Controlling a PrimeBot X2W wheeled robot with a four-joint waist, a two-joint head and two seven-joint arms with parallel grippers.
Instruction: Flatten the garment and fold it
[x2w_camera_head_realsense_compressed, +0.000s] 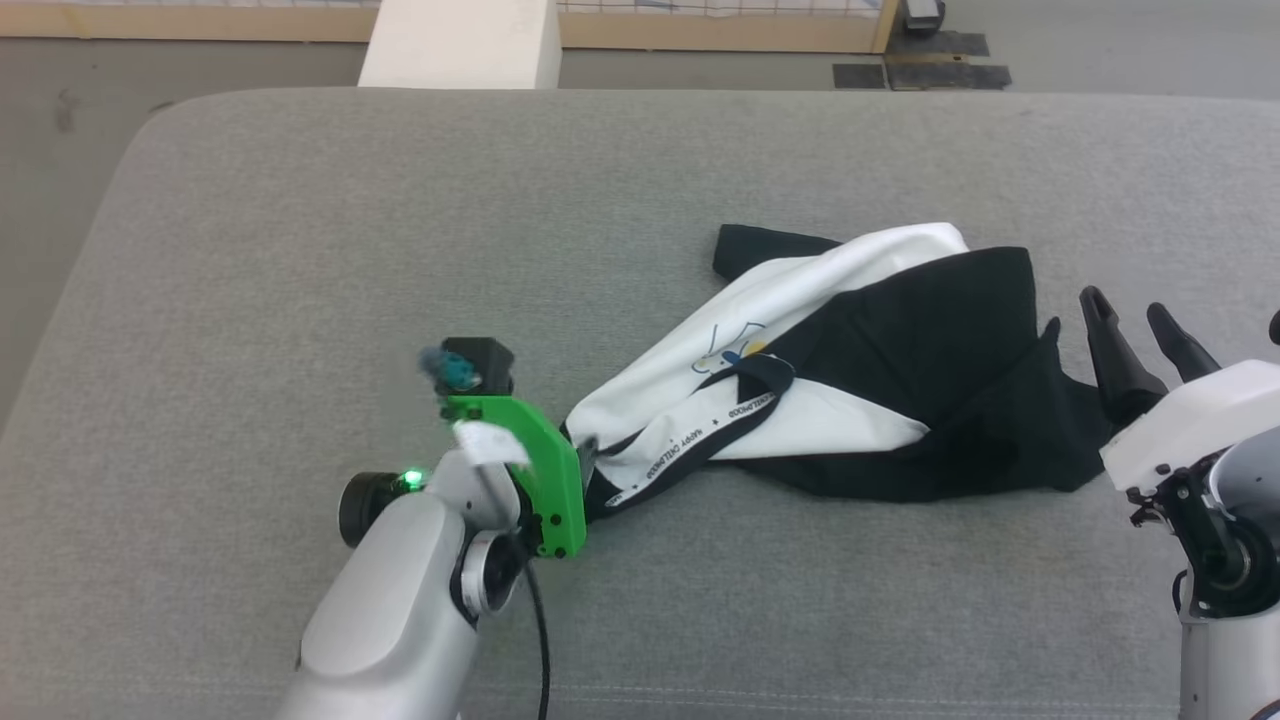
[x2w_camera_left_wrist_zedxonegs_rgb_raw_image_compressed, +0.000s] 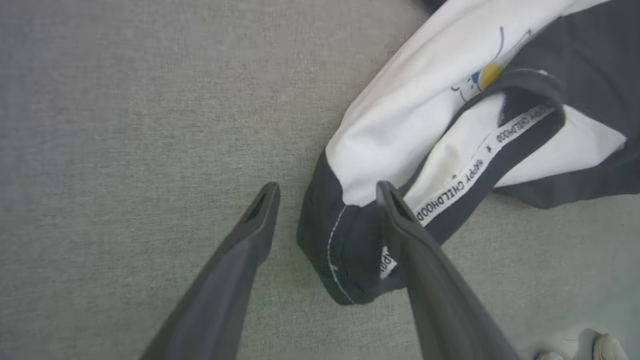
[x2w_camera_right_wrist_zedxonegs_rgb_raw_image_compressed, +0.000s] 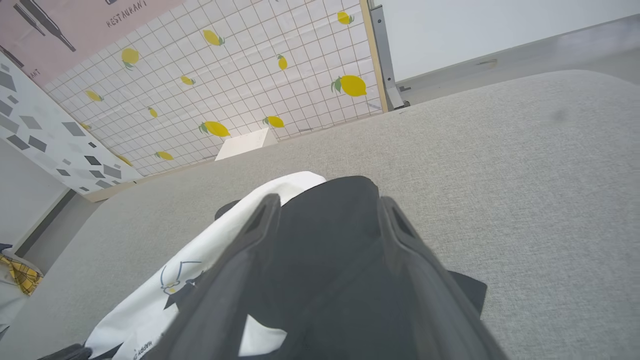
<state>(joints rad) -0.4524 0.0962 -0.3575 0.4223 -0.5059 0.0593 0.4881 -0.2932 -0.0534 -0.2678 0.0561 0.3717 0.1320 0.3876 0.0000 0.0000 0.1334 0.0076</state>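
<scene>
The garment (x2w_camera_head_realsense_compressed: 860, 330) lies crumpled right of centre on the grey cushion (x2w_camera_head_realsense_compressed: 300, 250), white body up and black sleeves spread to the right. Its cartoon print (x2w_camera_head_realsense_compressed: 735, 350) and text-printed neck band (x2w_camera_head_realsense_compressed: 700, 430) face up. My left gripper (x2w_camera_left_wrist_zedxonegs_rgb_raw_image_compressed: 327, 192) is open, low over the garment's (x2w_camera_left_wrist_zedxonegs_rgb_raw_image_compressed: 400, 125) left end, and the dark hem corner lies between its fingers (x2w_camera_left_wrist_zedxonegs_rgb_raw_image_compressed: 250, 235). In the head view a green wrist bracket (x2w_camera_head_realsense_compressed: 545, 470) covers those fingers. My right gripper (x2w_camera_head_realsense_compressed: 1128, 305) stands open at the black sleeve's right edge, and in its wrist view the right gripper (x2w_camera_right_wrist_zedxonegs_rgb_raw_image_compressed: 327, 202) frames black cloth (x2w_camera_right_wrist_zedxonegs_rgb_raw_image_compressed: 325, 240).
The grey cushion's rounded far-left corner (x2w_camera_head_realsense_compressed: 170, 110) drops to the floor. A white box (x2w_camera_head_realsense_compressed: 460, 40) stands beyond the far edge, before a lemon-patterned tiled wall (x2w_camera_right_wrist_zedxonegs_rgb_raw_image_compressed: 240, 75). Yellow checked cloth (x2w_camera_right_wrist_zedxonegs_rgb_raw_image_compressed: 20, 275) lies off the cushion's side. Bare cushion spreads left and in front of the garment.
</scene>
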